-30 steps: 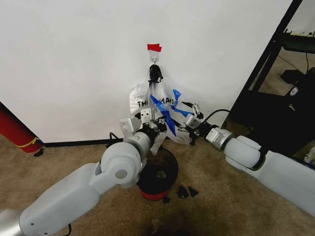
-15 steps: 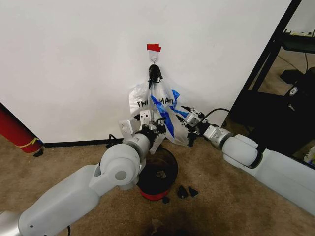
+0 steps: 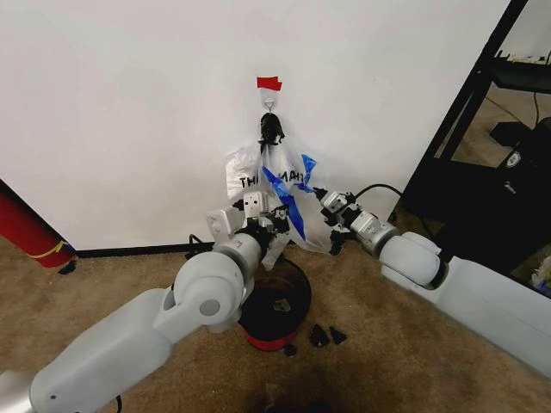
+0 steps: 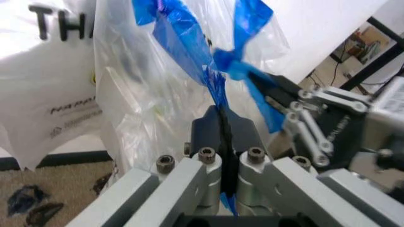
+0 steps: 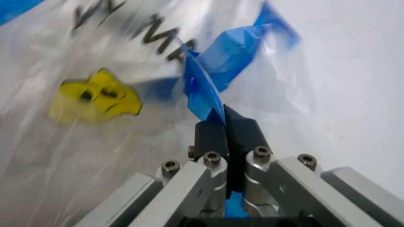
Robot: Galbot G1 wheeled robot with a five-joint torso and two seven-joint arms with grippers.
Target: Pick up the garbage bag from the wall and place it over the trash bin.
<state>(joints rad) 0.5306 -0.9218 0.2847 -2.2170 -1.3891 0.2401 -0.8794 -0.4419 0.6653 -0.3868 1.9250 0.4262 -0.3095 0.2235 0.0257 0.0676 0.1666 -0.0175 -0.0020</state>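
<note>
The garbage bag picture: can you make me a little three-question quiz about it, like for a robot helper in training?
1. True or false: both grippers are shut on the garbage bag.
2. What colour is the tape above the hook?
3. The trash bin stands: A) below the bag, B) on the shelf, C) behind the robot.

Key:
1. True: the left gripper and right gripper each pinch a blue strip.
2. Red.
3. A.

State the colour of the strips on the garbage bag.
Bright blue strips on the clear garbage bag; best seen in the left wrist view.
</note>
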